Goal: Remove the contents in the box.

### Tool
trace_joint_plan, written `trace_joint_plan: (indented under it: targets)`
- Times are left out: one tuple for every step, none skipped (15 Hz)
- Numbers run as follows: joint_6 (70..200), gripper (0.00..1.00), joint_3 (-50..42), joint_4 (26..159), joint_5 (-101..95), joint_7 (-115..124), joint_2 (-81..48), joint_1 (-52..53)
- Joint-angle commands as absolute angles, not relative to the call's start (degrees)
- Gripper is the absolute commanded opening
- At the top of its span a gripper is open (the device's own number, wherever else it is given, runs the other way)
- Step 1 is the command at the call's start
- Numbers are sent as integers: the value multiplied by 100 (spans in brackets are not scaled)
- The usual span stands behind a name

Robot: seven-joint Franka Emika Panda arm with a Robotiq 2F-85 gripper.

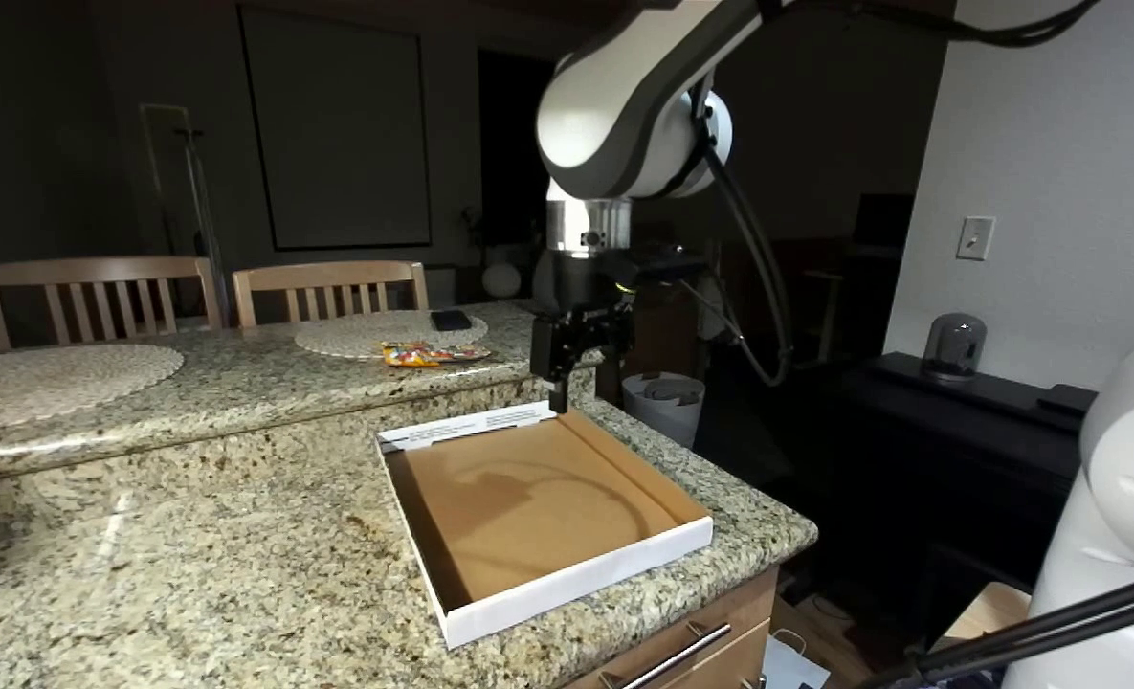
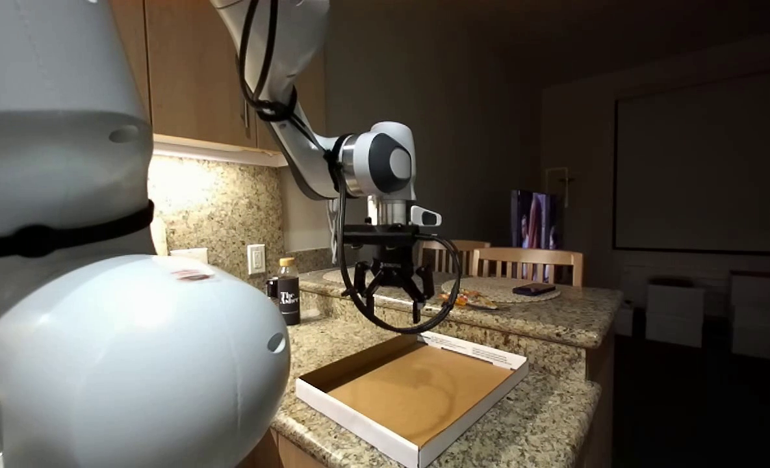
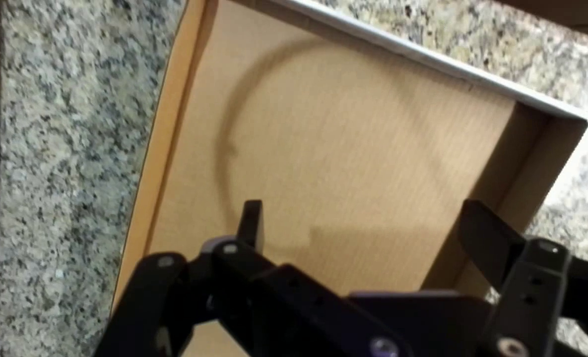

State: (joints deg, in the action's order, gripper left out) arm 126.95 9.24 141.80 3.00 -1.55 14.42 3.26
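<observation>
Below your black two-fingered gripper (image 2: 393, 312) you have free room into the shallow, white-walled cardboard box (image 1: 528, 522); its walls (image 2: 359, 423) and the raised, speckled granite ledge (image 1: 241, 356) beside it bar low sideways passage.

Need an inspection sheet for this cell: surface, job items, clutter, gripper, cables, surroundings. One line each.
Surface: speckled granite counter with a raised ledge.
Box: shallow, white-sided, on the lower counter; nothing seen inside.
Snack packets: on the ledge, at the edge of a round placemat.
Clutter: phone-like object on that placemat; dark bottle.
Gripper: open, above the box, holding nothing.
Cables: dark cable loops beside the gripper.
Surroundings: wooden chairs; white bin.
</observation>
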Motion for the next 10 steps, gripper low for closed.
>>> trace_joint_plan:
  targets:
    - [12682,100,755,14322,246,-185,1430,448]
    - [12703,100,716,14421,249,-208,1408,443]
    - [12704,100,702,14410,251,-209,1396,444]
    - [12704,100,701,14376,252,-209,1396,450]
    - [12703,100,705,14341,253,-210,1397,466]
    - [12703,100,706,14320,254,-210,1397,482]
    - [12703,100,707,14313,255,-210,1397,490]
    - [12703,100,708,14313,255,-210,1397,493]
    - [12702,100,706,14313,255,-210,1397,493]
    - [12703,100,705,14313,255,-210,1397,492]
